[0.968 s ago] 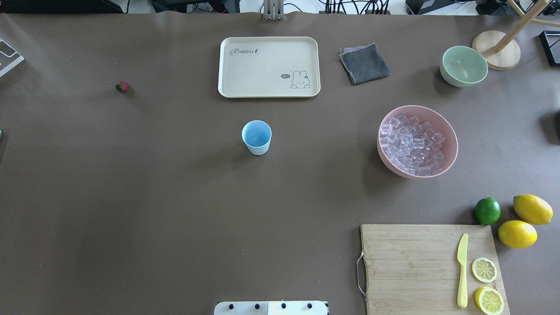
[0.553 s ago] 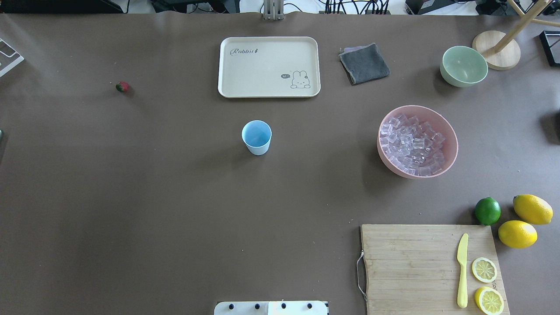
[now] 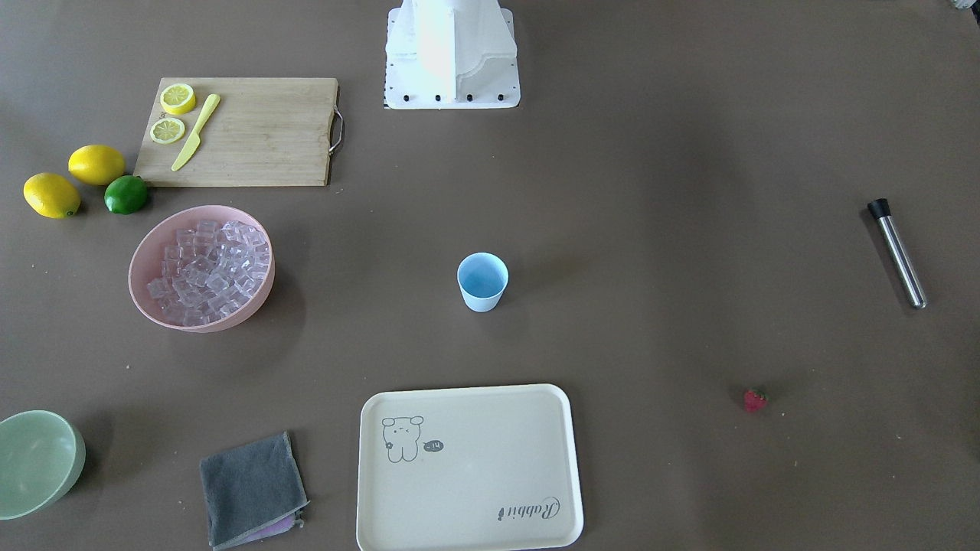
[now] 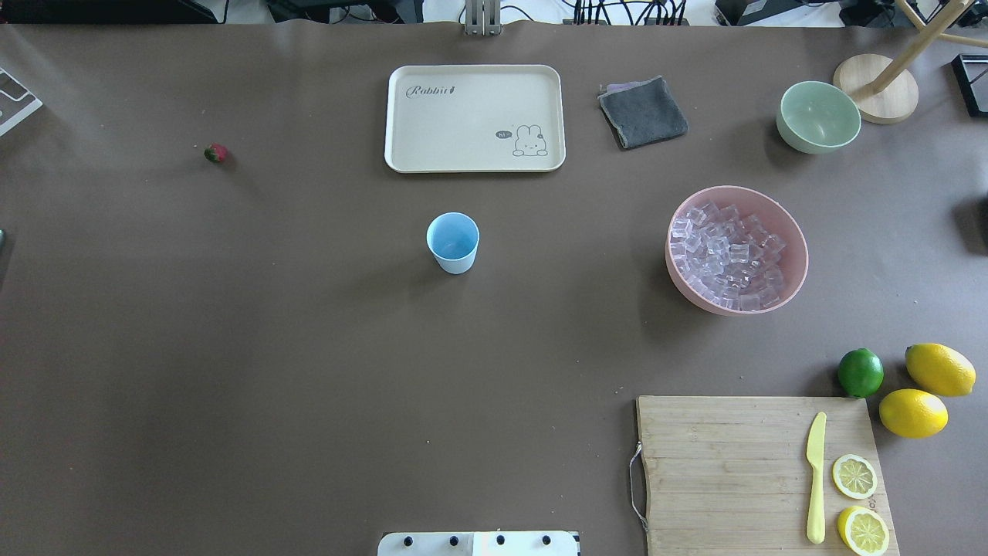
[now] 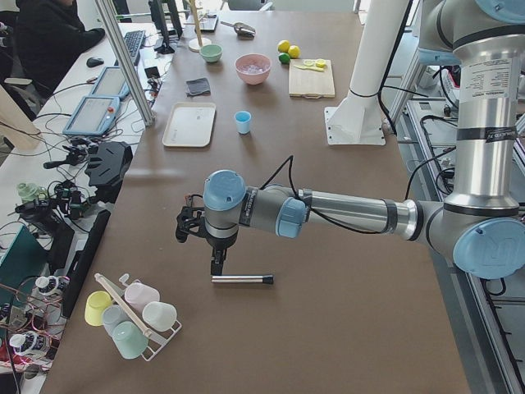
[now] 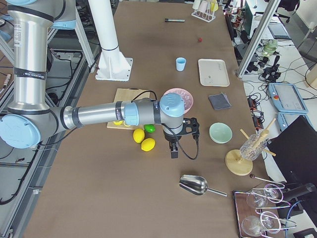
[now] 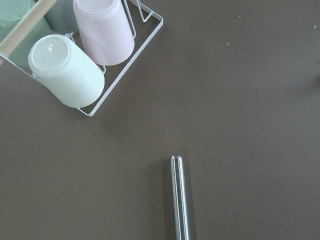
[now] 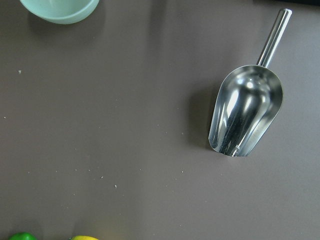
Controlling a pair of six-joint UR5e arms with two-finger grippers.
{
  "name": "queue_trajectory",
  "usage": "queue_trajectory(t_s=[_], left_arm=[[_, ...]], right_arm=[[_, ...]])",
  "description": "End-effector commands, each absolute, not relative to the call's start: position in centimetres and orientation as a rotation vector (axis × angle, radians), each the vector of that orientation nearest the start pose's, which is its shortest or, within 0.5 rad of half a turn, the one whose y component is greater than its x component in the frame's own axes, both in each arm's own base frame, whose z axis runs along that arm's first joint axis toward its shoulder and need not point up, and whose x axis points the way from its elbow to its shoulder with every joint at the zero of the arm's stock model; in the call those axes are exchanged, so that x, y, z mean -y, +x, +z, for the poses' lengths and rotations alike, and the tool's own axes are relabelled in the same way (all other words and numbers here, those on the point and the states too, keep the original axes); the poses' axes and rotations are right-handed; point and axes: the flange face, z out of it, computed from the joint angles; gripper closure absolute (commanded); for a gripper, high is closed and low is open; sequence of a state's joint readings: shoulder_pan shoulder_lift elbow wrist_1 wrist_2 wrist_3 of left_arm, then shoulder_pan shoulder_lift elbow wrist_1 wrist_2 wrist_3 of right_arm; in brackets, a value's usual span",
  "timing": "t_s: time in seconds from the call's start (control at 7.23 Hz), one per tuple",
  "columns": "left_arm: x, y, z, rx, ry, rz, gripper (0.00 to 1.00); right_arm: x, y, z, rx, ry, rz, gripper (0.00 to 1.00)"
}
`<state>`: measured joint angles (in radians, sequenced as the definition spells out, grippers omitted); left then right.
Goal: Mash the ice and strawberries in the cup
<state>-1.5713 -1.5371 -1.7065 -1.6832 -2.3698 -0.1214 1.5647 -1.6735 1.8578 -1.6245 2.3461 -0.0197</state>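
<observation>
Opposed overhead and front views (cup (image 4: 453, 242) shared)

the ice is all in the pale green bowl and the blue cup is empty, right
Not quite. The ice sits in the pink bowl, not the pale green bowl, which is empty; the overhead exterior view shows it. The blue cup is indeed empty.

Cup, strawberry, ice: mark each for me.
cup (image 4: 453, 241): overhead exterior view, blue inside.
strawberry (image 4: 217, 153): overhead exterior view, red body.
ice (image 4: 727, 256): overhead exterior view, middle of the cube pile.
</observation>
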Motion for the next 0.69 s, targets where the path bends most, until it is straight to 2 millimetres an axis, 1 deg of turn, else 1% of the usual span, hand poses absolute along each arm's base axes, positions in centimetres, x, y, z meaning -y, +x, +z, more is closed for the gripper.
queue_trajectory(t_s=[0.0,0.14,0.28,0.42,0.55], left_arm=[[49.8,-5.5,60.2,-0.800,0.102,-0.036,0.02],[49.8,-5.5,60.2,-0.799,0.102,-0.036,0.02],[49.9,-5.5,60.0,-0.800,0.107,-0.033,0.02],[49.8,-5.5,59.6,-0.802,0.117,-0.031,0.02],[49.9,-5.5,59.5,-0.802,0.117,-0.030,0.02]], right_arm=[[48.0,4.2,54.3,0.779,0.168,-0.124,0.00],[50.2,3.5,52.5,0.787,0.197,-0.147,0.00],[52.5,1.6,49.6,0.791,0.234,-0.197,0.00],[54.8,-1.1,45.8,0.795,0.282,-0.257,0.00],[56.2,-6.0,43.4,0.811,0.261,-0.272,0.00]])
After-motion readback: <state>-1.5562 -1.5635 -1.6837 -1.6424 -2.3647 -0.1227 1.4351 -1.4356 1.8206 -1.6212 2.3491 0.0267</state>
